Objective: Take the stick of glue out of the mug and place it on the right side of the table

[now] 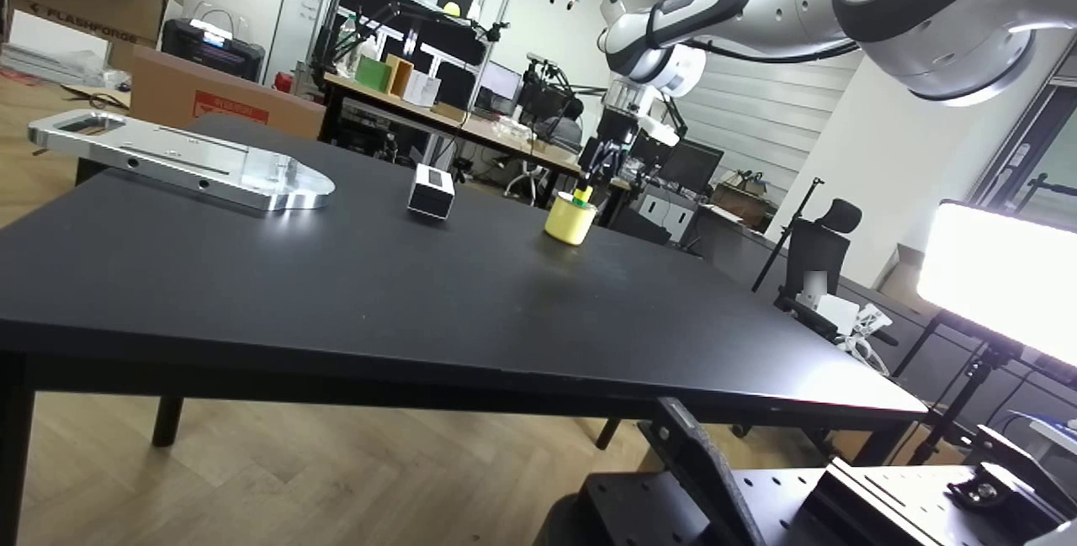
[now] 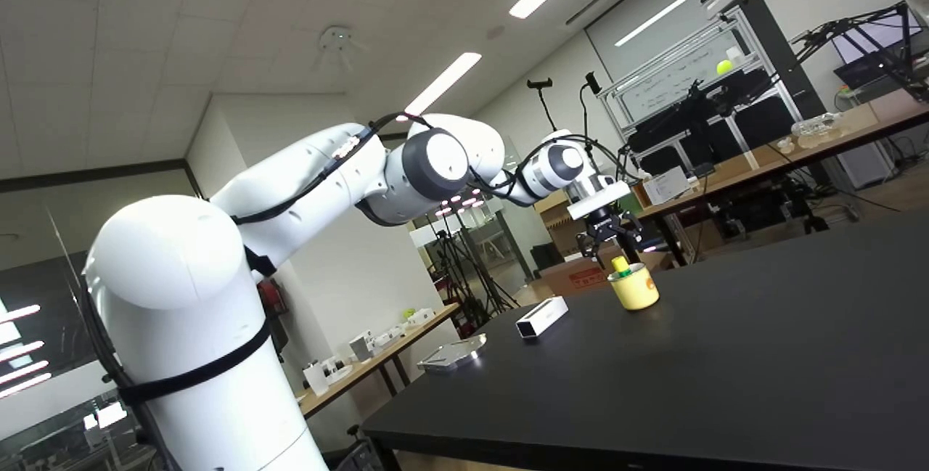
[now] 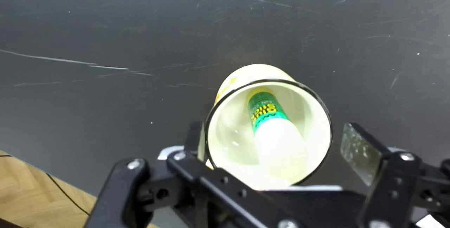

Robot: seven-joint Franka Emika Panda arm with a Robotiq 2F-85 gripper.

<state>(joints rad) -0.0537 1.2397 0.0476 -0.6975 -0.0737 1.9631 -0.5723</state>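
Glue stick (image 3: 266, 112) inside the yellow mug (image 2: 637, 293), tilted, green label with yellow lettering legible in part from the wrist view. Its yellow upper end shows above the rim in both exterior views. Mug upright on the black worktop (image 1: 362, 294). Tool (image 3: 279, 147) pointing down at the mug's mouth, fingers (image 3: 358, 153) spread wider than that mouth in the wrist view, grip holding nothing. Contact between the nearer finger and the rim: cannot tell. White box (image 2: 548, 313) with a dark end lies on the worktop between mug and silvery metal plate (image 1: 202, 159); wood floor (image 1: 353, 470) shows beneath.
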